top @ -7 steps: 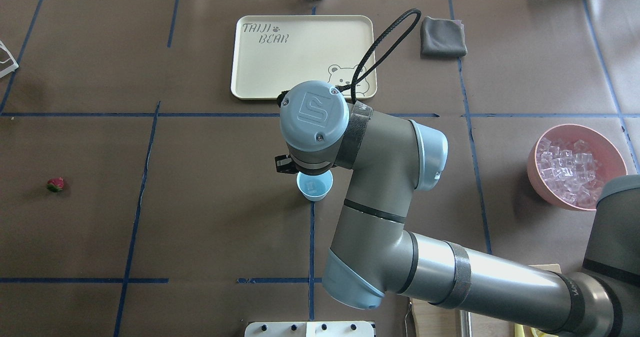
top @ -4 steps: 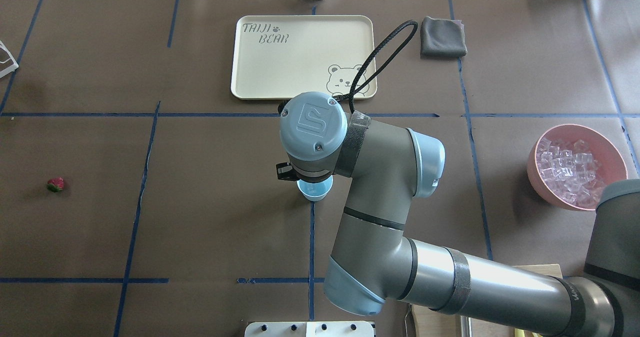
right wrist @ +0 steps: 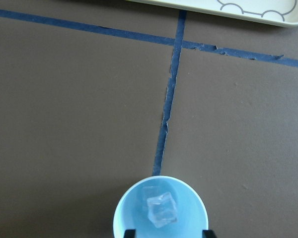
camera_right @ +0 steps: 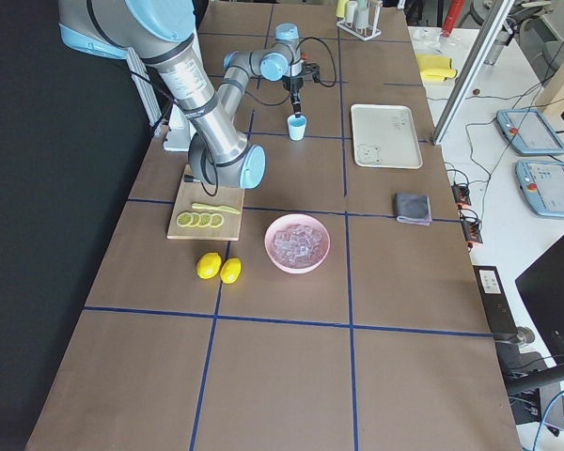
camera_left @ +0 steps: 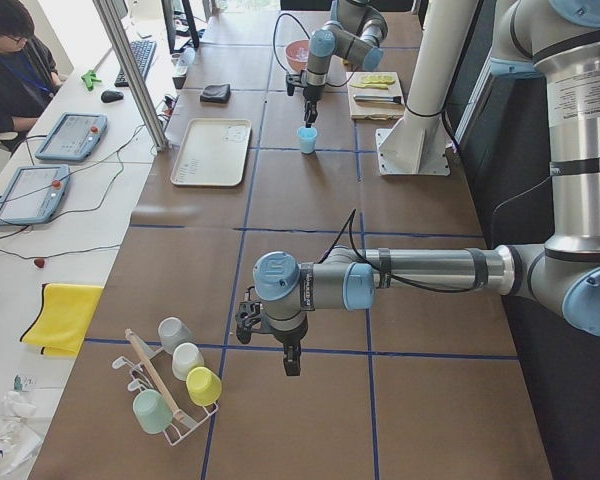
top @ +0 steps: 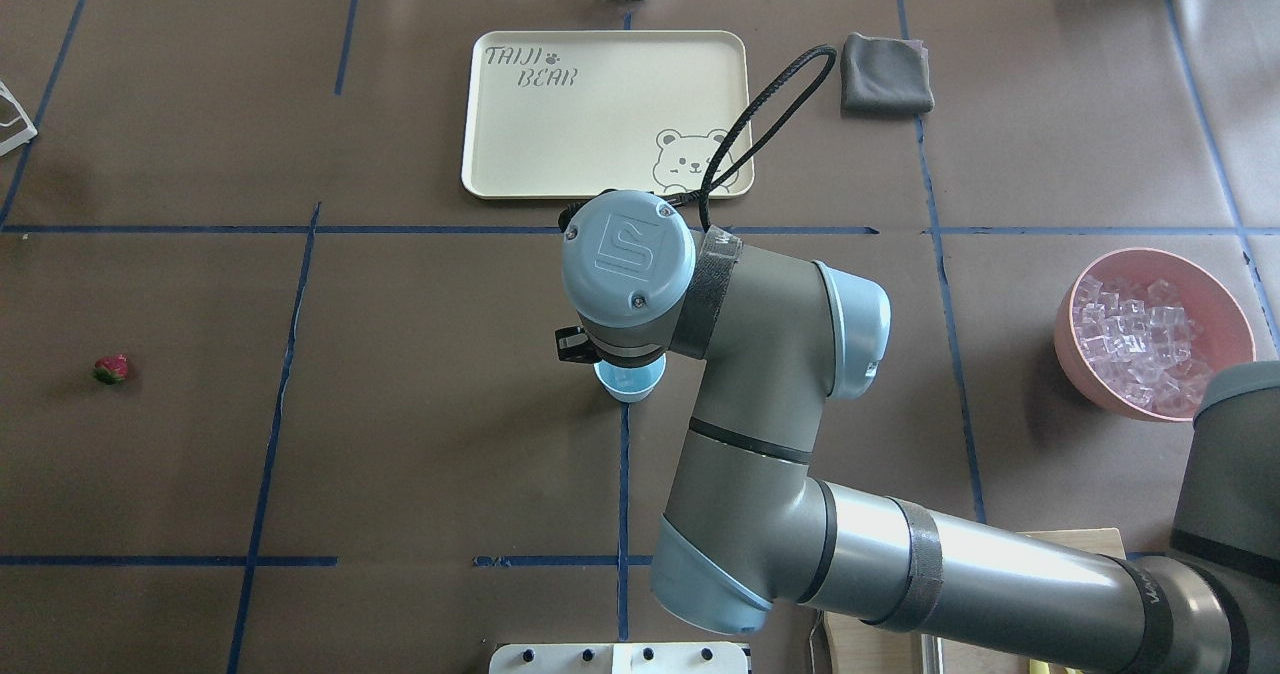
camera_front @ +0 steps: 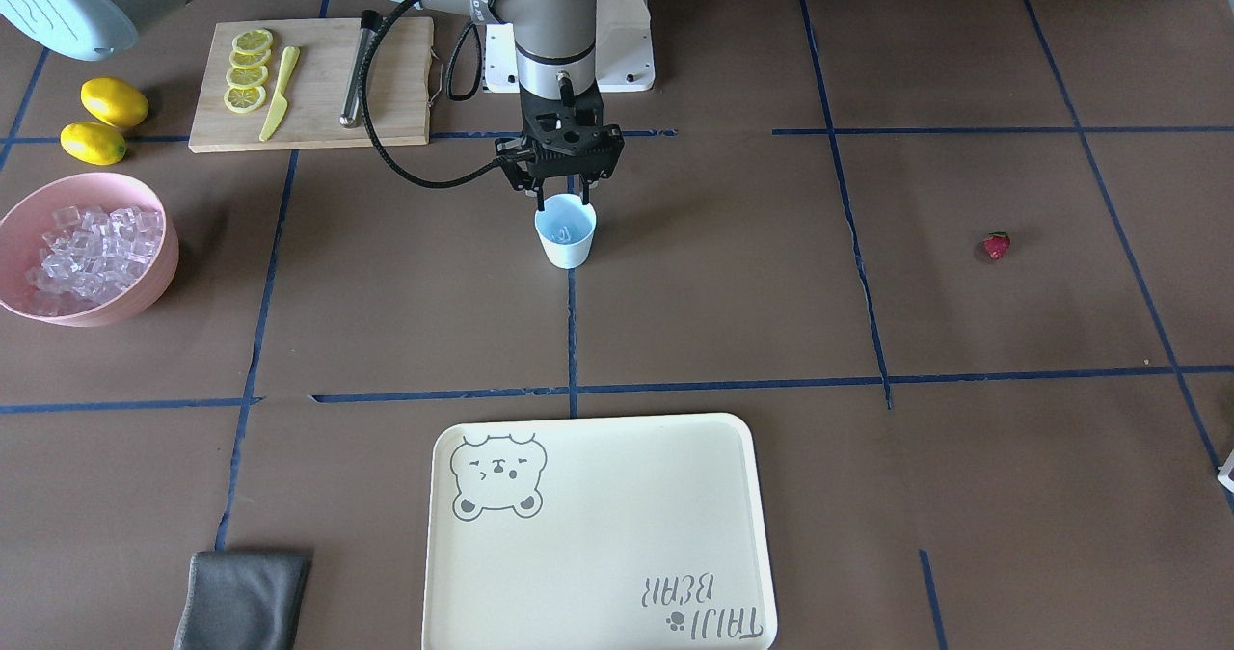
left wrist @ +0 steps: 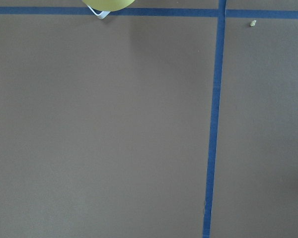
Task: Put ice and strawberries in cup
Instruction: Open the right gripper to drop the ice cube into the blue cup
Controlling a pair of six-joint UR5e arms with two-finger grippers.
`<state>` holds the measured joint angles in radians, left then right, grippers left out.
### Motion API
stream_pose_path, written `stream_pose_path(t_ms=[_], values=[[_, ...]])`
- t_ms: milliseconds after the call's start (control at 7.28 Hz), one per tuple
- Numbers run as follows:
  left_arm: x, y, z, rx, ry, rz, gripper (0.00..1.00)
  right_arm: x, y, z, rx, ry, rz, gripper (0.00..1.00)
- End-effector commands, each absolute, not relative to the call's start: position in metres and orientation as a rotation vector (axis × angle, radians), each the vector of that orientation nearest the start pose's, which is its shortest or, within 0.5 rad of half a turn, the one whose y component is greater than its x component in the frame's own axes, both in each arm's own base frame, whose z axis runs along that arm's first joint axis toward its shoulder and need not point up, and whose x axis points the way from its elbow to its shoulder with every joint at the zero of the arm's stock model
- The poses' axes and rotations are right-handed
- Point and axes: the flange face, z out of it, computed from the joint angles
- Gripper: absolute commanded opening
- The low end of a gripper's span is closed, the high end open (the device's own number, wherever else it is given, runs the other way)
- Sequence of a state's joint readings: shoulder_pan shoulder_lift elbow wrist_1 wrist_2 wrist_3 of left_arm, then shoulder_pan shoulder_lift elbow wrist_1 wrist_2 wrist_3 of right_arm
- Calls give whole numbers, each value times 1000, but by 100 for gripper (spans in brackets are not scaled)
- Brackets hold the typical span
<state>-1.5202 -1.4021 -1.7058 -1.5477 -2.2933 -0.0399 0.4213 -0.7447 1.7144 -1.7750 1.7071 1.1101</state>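
The light blue cup [camera_front: 566, 237] stands upright at the table's middle, on a blue tape line. One clear ice cube [right wrist: 161, 209] lies inside the cup [right wrist: 125, 210]. My right gripper [camera_front: 559, 187] hovers just above the cup's mouth, open, with nothing between its fingertips [right wrist: 130, 232]. From overhead the right wrist hides most of the cup [top: 630, 384]. More ice [camera_front: 89, 250] fills the pink bowl [camera_front: 159, 264]. The small red strawberry [camera_front: 997, 245] lies alone, far off on the left arm's side [top: 112, 369]. My left gripper [camera_left: 291, 362] hangs low over bare table, and I cannot tell its state.
A cream bear tray [camera_front: 598, 525] and a grey cloth [camera_front: 246, 597] lie on the far side. A cutting board [camera_front: 386, 71] with lemon slices and a knife sits beside two lemons [camera_front: 101, 120]. A cup rack [camera_left: 170, 390] stands near the left gripper. A person [camera_left: 10, 60] sits at the side desk.
The right wrist has shifted a little toward the robot and now covers more of the cup. The cup, strawberry and bowl have not moved.
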Motion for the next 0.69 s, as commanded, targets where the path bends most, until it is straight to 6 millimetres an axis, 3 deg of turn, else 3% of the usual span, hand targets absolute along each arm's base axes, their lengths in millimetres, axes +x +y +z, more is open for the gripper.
stream_pose_path(t_ms=[0,275,412,550], values=[[-46,-419,674,-85,719,-10,100,-567,-385,128,212,-747,-90,100],[-46,-419,674,-85,719,-10,100,-550,-392,120,234,-766,-91,100],[-46,-419,674,-85,719,-10,100,-526,-407,120,238,-777,-68,100],[-46,-419,674,-85,719,-10,100,-487,-417,133,270,-786,-111,100]])
